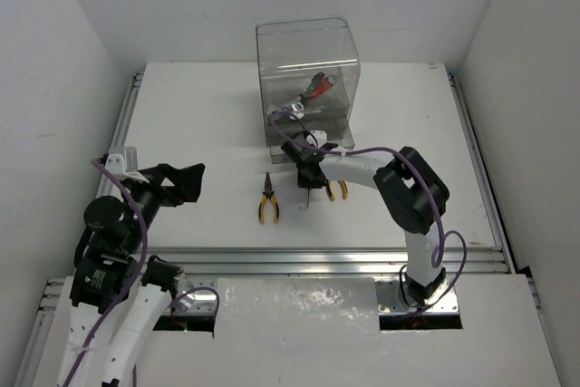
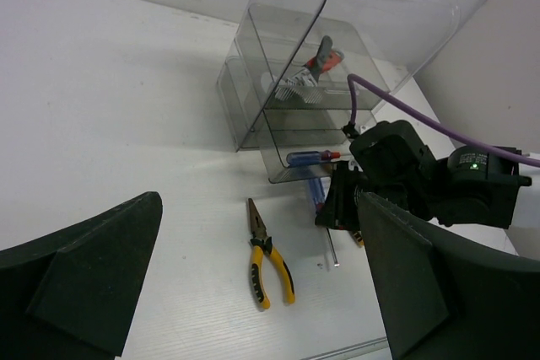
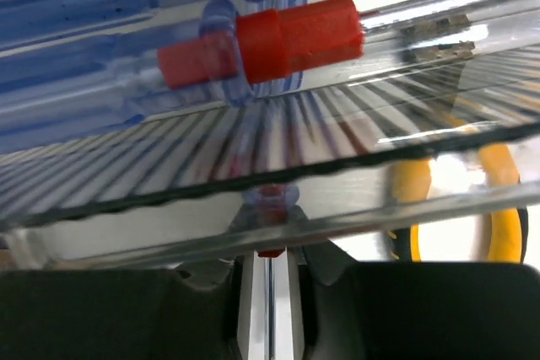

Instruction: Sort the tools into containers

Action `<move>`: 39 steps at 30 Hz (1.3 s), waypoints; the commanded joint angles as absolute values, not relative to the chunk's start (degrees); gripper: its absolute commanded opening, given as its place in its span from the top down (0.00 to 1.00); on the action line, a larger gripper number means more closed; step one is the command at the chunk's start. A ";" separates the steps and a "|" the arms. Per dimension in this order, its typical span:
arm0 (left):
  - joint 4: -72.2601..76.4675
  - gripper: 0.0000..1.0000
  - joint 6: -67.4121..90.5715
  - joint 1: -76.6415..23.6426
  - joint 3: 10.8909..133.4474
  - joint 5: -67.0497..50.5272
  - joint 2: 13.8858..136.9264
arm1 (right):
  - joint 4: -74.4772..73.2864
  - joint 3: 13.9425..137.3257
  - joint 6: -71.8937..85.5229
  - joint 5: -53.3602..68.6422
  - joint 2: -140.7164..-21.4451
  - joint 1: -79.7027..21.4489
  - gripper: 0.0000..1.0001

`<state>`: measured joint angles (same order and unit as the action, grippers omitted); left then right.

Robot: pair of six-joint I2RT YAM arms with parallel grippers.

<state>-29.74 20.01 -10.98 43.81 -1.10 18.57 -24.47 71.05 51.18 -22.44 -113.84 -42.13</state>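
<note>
The white tabletop (image 1: 199, 124) carries a clear stacked-tray container (image 1: 304, 47) standing upright toward its back middle. In front of it, apart from its base, yellow-handled pliers (image 1: 267, 199) lie flat with the nose toward the container and the handles toward the near edge. A second pair (image 1: 339, 190) lies to their right, near the container, largely hidden under the right arm (image 1: 362, 165).

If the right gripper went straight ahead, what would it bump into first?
Probably the tabletop, right under the right gripper's fingertips, though depth is unclear.
</note>
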 commanded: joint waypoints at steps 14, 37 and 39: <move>-27.33 0.00 20.21 -11.60 43.59 -0.88 18.28 | -13.82 46.86 49.04 -0.38 -77.39 -48.69 0.93; -27.51 0.00 20.39 -11.69 43.68 -0.35 18.63 | -6.06 65.02 85.60 -16.44 -90.84 -35.51 0.82; -27.51 0.00 20.39 -11.69 43.68 -0.44 18.54 | -7.37 70.91 85.61 -15.91 -94.38 -35.33 0.74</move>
<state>-29.74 20.03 -11.29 43.79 -0.67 18.28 -7.86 64.07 79.83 -15.00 -90.54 -35.99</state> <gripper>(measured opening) 0.996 0.230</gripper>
